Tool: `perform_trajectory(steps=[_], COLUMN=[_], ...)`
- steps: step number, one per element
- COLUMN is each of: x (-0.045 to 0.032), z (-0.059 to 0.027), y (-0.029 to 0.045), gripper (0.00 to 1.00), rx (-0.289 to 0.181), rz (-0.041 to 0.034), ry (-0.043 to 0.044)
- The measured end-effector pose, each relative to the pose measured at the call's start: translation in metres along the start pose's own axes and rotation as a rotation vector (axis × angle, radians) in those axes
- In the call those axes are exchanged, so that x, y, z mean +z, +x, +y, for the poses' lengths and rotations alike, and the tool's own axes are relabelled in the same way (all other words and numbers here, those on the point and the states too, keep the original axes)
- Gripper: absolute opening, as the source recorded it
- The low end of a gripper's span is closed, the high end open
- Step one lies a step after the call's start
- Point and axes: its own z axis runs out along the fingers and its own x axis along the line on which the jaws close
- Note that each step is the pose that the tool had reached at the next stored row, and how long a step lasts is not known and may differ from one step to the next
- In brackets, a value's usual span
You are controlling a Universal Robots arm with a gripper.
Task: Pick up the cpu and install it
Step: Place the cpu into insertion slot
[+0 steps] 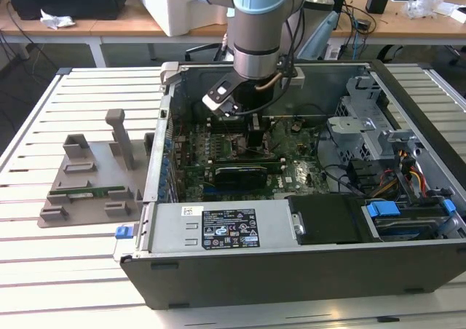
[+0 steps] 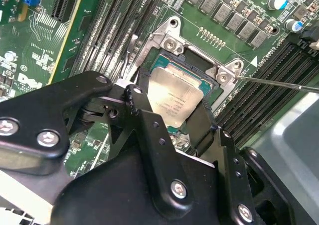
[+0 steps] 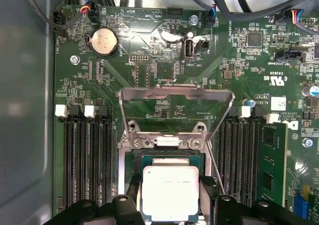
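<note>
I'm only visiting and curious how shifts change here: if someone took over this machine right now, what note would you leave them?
Jaws: closed on the cpu, one on each side, in both wrist views.
Where: the cpu is at the socket on the motherboard, inside the open computer case. The socket's metal retention plate stands open.
Done: cpu picked up and at the socket.
Left: I cannot tell whether it is fully seated. The jaws have not let go and the plate is not closed.
</note>
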Motion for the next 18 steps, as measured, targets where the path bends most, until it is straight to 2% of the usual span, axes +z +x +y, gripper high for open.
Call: perform_trajectory(steps=[8,9,11,18], x=[0.0015,0.0016,0.0016,0.0014], z=[0.0002,0.0002,0.0002,0.0027], y=[0.0002,0.0002,0.0002,0.0027], gripper=[0.54,0.55,0.68,0.68], rx=[0.000,0.000,0.000,-0.008], rz=[0.0008,0.0009,0.0008,0.0001], ry=[-0.0003,-0.0003,-0.0002,-0.0005])
